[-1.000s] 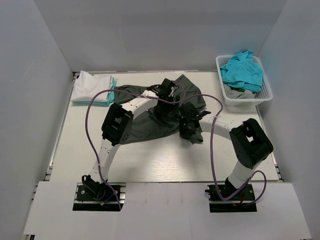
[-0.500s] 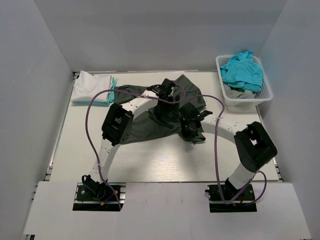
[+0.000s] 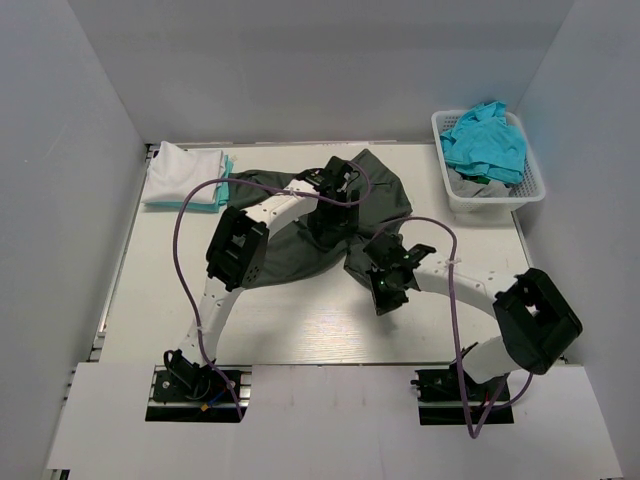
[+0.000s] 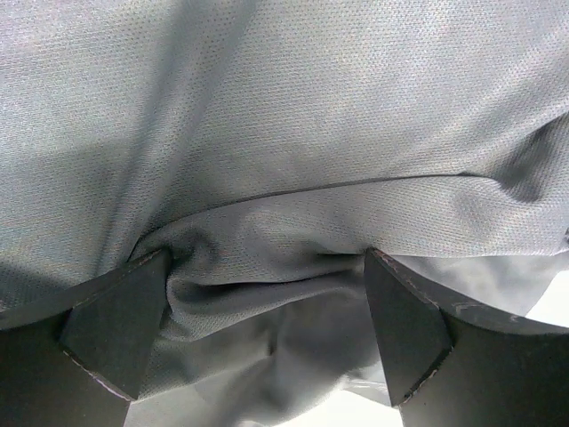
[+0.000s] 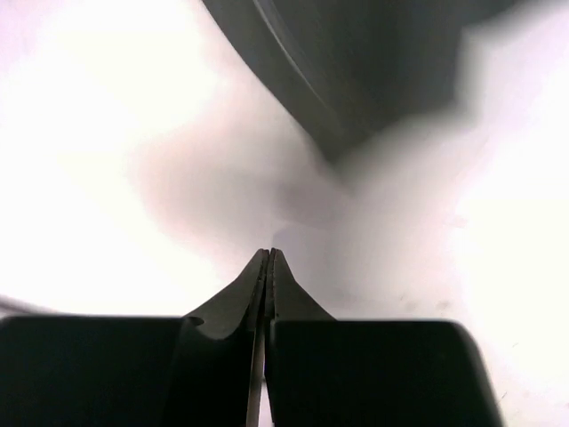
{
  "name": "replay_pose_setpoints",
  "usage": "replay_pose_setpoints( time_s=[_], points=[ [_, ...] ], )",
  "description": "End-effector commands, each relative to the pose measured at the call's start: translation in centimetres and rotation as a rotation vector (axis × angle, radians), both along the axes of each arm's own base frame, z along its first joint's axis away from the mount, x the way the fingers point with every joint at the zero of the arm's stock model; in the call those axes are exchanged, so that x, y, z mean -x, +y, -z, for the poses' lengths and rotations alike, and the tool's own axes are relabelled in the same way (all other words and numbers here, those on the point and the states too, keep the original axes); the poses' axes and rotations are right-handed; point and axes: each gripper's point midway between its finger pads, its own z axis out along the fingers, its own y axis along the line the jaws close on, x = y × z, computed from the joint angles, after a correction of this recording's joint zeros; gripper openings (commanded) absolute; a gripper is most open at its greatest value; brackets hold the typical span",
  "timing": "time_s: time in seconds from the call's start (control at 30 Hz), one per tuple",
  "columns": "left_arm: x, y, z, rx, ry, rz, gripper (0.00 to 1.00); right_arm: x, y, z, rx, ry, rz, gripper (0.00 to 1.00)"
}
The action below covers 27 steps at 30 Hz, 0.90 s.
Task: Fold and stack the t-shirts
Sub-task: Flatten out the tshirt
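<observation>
The dark charcoal t-shirt (image 3: pixel 285 258) lies crumpled across the middle of the table. My left gripper (image 3: pixel 331 212) is down on it; in the left wrist view its jaws (image 4: pixel 267 294) stand wide apart with a bunched fold of the shirt (image 4: pixel 311 133) between them, not pinched. My right gripper (image 3: pixel 387 290) is shut and empty just near of the shirt's right edge; in the right wrist view its tips (image 5: pixel 269 254) are over bare table with the shirt's edge (image 5: pixel 373 62) ahead. A folded white shirt (image 3: pixel 183 163) lies on a teal one (image 3: pixel 226 180) at the back left.
A white lattice basket (image 3: pixel 492 197) at the back right holds turquoise shirts (image 3: pixel 485 142) and a grey item. White walls close in the back and both sides. Purple cables loop over both arms.
My right gripper has drawn back off the dark shirt toward the near side and its elbow has swung out to the right. The left arm has stayed put on the shirt.
</observation>
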Motion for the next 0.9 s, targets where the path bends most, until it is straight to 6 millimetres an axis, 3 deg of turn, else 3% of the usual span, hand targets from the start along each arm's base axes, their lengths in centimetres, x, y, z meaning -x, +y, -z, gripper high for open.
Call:
replay_pose_setpoints(
  time_s=[0.0,0.13,0.2,0.37,0.5,0.53,0.6,0.73,0.8,0.87],
  points=[
    [1.3,2.1,5.4,-0.11,0.093,-0.024,1.0,3.3,-0.1,-0.5,-0.033,0.093,-0.033,0.0],
    [1.8,2.1,5.7,-0.104,0.113,-0.016,1.0,4.4,0.8,-1.3,-0.098,0.121,-0.066,0.23],
    [1.8,1.9,4.8,-0.08,0.096,-0.003,1.0,3.2,1.0,-2.6,-0.109,0.059,-0.059,0.26],
    [1.8,1.4,3.0,-0.044,0.06,0.039,1.0,-1.6,1.8,-7.6,-0.113,-0.135,0.008,0.45],
    [1.2,1.2,-0.3,-0.021,-0.001,0.072,1.0,-5.4,0.9,-10.0,-0.086,-0.253,0.108,0.65],
    [0.7,1.0,-1.4,-0.014,-0.029,0.067,1.0,-6.0,1.1,-10.0,-0.086,-0.259,0.111,0.78],
    [-0.3,1.0,-4.5,-0.007,-0.1,0.075,1.0,-7.6,1.7,-11.0,-0.123,-0.292,0.129,0.89],
    [-1.2,3.4,-9.5,-0.082,-0.218,0.025,1.0,-9.1,2.5,-10.5,-0.143,-0.303,0.107,0.9],
    [-1.5,5.1,-10.7,-0.109,-0.246,-0.039,1.0,-10.1,3.1,-9.9,-0.171,-0.303,0.108,0.9],
    [-0.6,7.8,-11.3,-0.165,-0.229,-0.115,1.0,-10.3,4.1,-9.2,-0.224,-0.28,0.083,0.9]
  ],
)
